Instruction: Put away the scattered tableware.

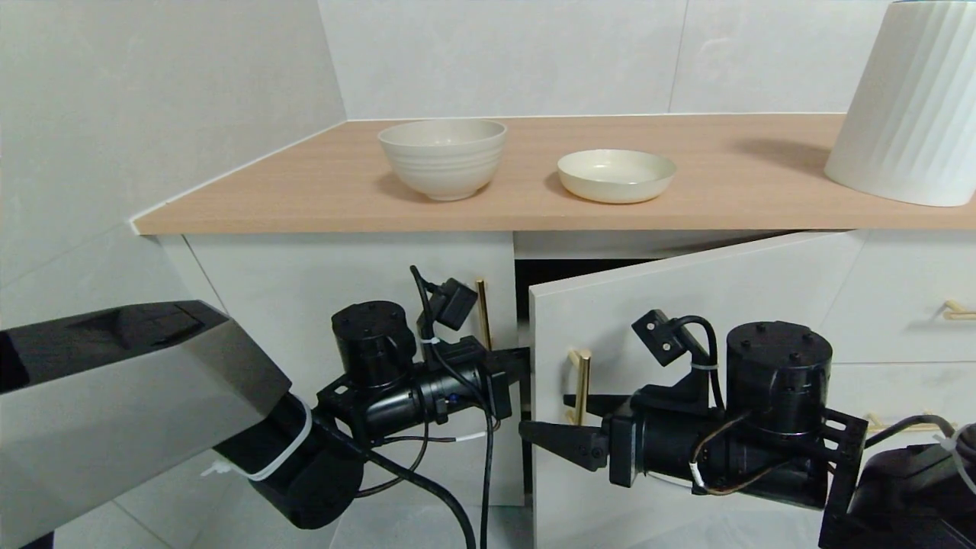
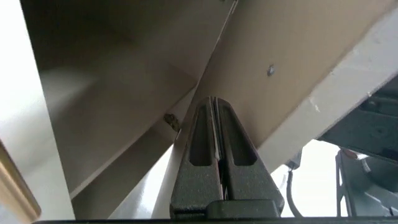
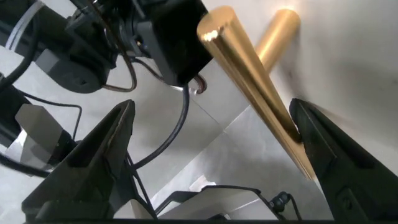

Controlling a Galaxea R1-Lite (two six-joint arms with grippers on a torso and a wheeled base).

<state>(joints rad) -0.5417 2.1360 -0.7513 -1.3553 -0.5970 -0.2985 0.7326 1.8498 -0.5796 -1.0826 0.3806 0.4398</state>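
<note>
- Deep cream bowl (image 1: pixel 443 156) upright on the wooden desk (image 1: pixel 305 200), toward the desk's left corner near the wall; pale inside bare as far as the rim lets it show.
- Shallow dish (image 1: pixel 616 175) just to the right of the bowl, apart from it, also upright, glazed inside bare.
- Tall ribbed white shade (image 1: pixel 911 107) at the desk's far right, well apart from both pieces of tableware.
- Below the desk, right cabinet door (image 1: pixel 686 320) swung ajar, left cabinet door (image 1: pixel 343 282) closed; dark gap (image 1: pixel 523 305) between them, whatever lies inside too dark to tell.
- Right hand (image 1: pixel 568 418) released, jaws spread wide, placed either side of the brass handle (image 3: pixel 261 93) on the ajar door; handle passing between the fingers (image 3: pixel 99 155), close against one of them, not clamped.
- Left hand (image 2: pixel 214 102) clenched on nothing, fingers (image 2: pixel 202 143) pressed flat together, tip pushed into the gap at the ajar door's edge, pale panels on either side of it.
</note>
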